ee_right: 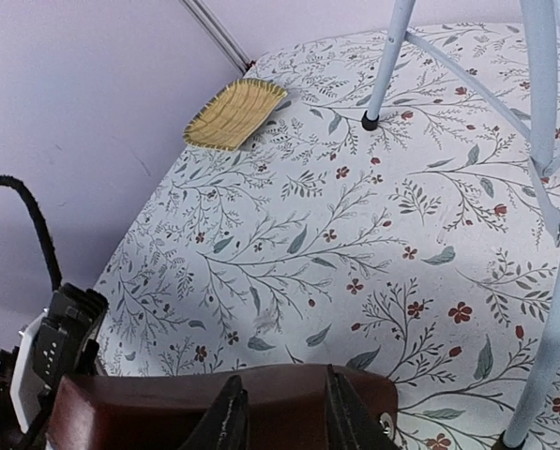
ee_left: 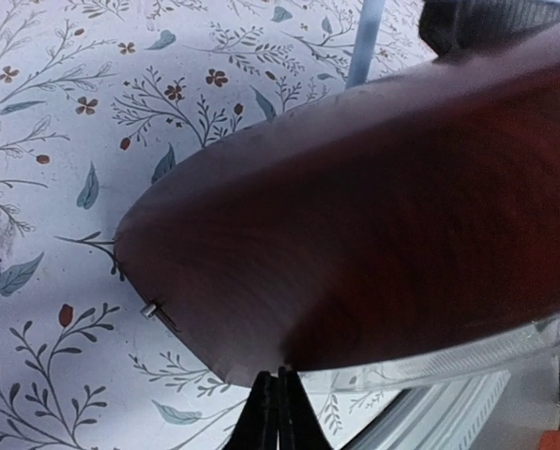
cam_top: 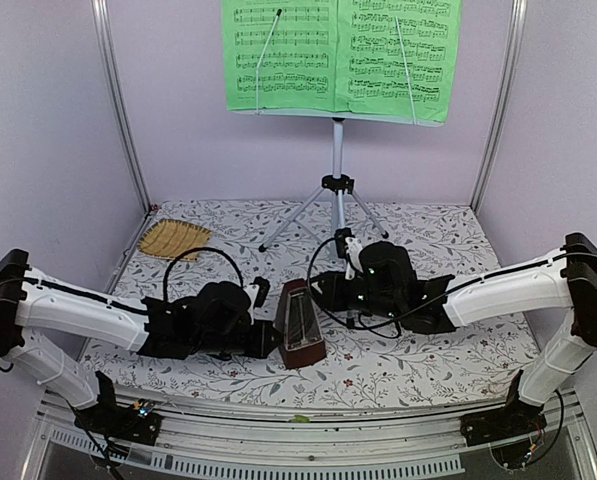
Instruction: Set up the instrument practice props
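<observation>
Two arms reach in from either side and meet at the small reddish-brown metronome (cam_top: 301, 326), which sits on the flowered table (cam_top: 448, 350) near the front edge, about midway across. The left gripper (cam_top: 269, 338) lies low against the metronome's left side. Seen from its own wrist, its black fingertips (ee_left: 278, 417) are pressed tight together with nothing between them, and the dark wood fills about half the view just beyond. The right gripper (cam_top: 325, 287) comes in from the right, at the metronome's far upper side. Its two fingers (ee_right: 229, 417) stand a little apart, a narrow gap, and lie over the brown casing, but I cannot tell whether they touch it. Whether the metronome sits flat or leans a little is hard to judge from above.

Further back, in the middle, the music stand (cam_top: 337, 195) is upright on its spread silver legs, and the green sheet-music booklet (cam_top: 343, 55) lies open across its desk with the printed notes facing the arms. A tan straw mat (cam_top: 174, 240) rests at the far left corner, well apart from everything else
</observation>
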Action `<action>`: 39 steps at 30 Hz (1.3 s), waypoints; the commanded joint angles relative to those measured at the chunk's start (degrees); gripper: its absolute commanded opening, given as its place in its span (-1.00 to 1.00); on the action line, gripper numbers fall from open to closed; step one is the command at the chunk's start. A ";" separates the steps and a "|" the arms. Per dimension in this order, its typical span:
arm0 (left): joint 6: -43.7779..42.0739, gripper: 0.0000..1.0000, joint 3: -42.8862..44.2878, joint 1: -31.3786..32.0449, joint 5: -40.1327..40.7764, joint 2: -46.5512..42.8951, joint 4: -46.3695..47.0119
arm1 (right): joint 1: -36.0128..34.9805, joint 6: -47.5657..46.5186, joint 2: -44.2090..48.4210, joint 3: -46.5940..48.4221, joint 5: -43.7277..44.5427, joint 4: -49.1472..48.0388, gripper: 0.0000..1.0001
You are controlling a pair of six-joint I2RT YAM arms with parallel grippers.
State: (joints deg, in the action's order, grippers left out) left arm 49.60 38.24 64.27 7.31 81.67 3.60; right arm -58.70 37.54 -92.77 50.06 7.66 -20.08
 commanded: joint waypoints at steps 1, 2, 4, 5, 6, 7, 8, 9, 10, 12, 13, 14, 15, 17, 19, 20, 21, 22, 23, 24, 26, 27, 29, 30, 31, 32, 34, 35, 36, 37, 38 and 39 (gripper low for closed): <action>1.35 -0.91 1.47 1.23 1.65 -0.70 1.68 | 0.48 -7.15 4.11 1.32 -0.81 2.84 -0.15; 1.29 -0.87 1.30 1.29 2.10 -1.36 1.68 | 0.43 -7.79 5.83 0.74 -0.45 3.51 -0.03; 1.22 -0.78 1.06 1.21 2.96 -2.77 1.32 | 0.40 -8.90 8.43 -0.40 0.29 4.50 0.24; 1.19 -0.74 1.01 1.20 3.57 -3.59 0.87 | 0.31 -9.09 9.72 -1.10 0.58 4.86 0.34; 1.05 -0.70 0.92 1.13 4.24 -4.55 0.30 | 0.15 -9.38 11.19 -1.92 0.83 4.99 0.43; 1.02 -0.66 0.86 0.98 4.86 -5.42 -0.28 | -0.25 -9.56 12.52 -2.87 1.52 5.06 0.51; 1.07 -0.62 0.68 0.70 5.49 -6.37 -0.94 | -0.99 -9.99 13.74 -3.66 2.73 5.19 0.57; 0.97 -0.56 0.51 0.31 5.74 -7.32 -1.40 | -2.01 -10.80 15.02 -4.29 3.92 5.22 0.63; 0.79 -0.49 0.23 -0.29 5.94 -8.40 -1.82 | -3.18 -11.50 15.97 -4.73 5.42 5.42 0.67; 0.56 -0.34 -0.15 -1.86 6.01 -10.34 -3.10 | -5.44 -13.02 17.00 -4.96 7.86 6.00 0.73; 0.35 -0.24 -0.22 -2.79 5.93 -11.32 -3.61 | -6.49 -13.72 17.16 -4.97 8.85 6.42 0.75; -0.10 -0.09 -0.34 -3.70 5.74 -12.36 -3.94 | -7.46 -13.94 17.07 -4.90 10.21 6.65 0.77; -0.57 0.00 -0.31 -4.63 5.62 -13.32 -4.21 | -8.38 -14.19 16.75 -4.72 11.17 7.02 0.79; -1.71 0.20 -0.15 -6.14 5.61 -15.33 -4.76 | -9.80 -14.29 15.34 -3.86 12.78 8.16 0.83; -2.95 0.37 0.51 -7.69 5.57 -16.99 -5.69 | -10.83 -14.19 13.11 -2.16 13.77 9.56 0.85; -3.62 0.44 1.04 -8.66 5.42 -17.55 -6.23 | -11.35 -13.97 11.85 -1.06 14.20 10.27 0.85; -4.31 0.51 1.50 -9.55 5.17 -18.15 -6.76 | -11.88 -13.84 10.14 0.40 14.78 10.85 0.86; -4.91 0.57 2.02 -10.44 4.87 -18.47 -7.17 | -12.40 -13.75 9.14 1.49 15.48 11.45 0.86; -5.54 0.62 2.42 -11.29 4.44 -18.66 -7.35 | -12.88 -13.59 7.41 2.56 16.03 12.02 0.87; -6.19 0.64 2.78 -11.93 3.94 -18.73 -7.29 | -13.19 -13.54 6.07 3.52 16.39 12.48 0.87; -7.61 0.68 3.71 -13.16 3.16 -18.62 -7.31 | -13.49 -13.25 3.58 5.38 17.10 13.44 0.87; -8.19 0.69 4.19 -13.49 2.77 -18.46 -7.37 | -13.54 -13.00 2.46 6.23 17.59 13.94 0.86; -9.30 0.71 5.07 -13.91 2.26 -18.23 -7.45 | -13.65 -12.64 0.50 7.94 18.52 15.17 0.84; -9.76 0.71 5.61 -14.12 2.07 -18.09 -7.54 | -13.64 -12.63 -0.25 8.67 18.95 15.77 0.81; -9.99 0.72 5.87 -14.34 1.80 -18.04 -7.59 | -13.68 -12.66 -0.86 9.38 19.33 16.34 0.76; -10.19 0.72 6.07 -14.57 1.50 -18.04 -7.55 | -13.73 -12.60 -1.37 9.74 19.41 16.65 0.71; -10.72 0.73 6.34 -14.96 1.05 -17.97 -7.46 | -13.81 -12.86 -1.82 9.80 19.37 16.75 0.67; -11.13 0.73 6.51 -15.10 0.64 -17.91 -7.39 | -13.81 -12.92 -2.04 9.86 19.26 16.86 0.66; -11.52 0.74 6.76 -15.30 0.29 -17.80 -7.31 | -13.81 -12.99 -2.25 9.81 18.91 17.03 0.64; -12.24 0.75 7.03 -15.48 -0.18 -17.63 -7.29 | -13.82 -12.99 -2.50 9.83 18.79 17.15 0.63; -12.94 0.75 7.44 -15.63 -0.46 -17.41 -7.17 | -13.80 -13.16 -2.75 9.83 18.72 17.17 0.61; -13.86 0.76 7.91 -15.74 -0.72 -17.28 -7.19 | -13.81 -13.45 -3.09 9.89 18.75 17.17 0.59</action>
State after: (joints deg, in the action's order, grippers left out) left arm 39.62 43.77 49.87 8.64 63.72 -3.31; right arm -72.07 24.53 -94.26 58.57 25.23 -3.97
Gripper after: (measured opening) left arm 0.874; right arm 0.811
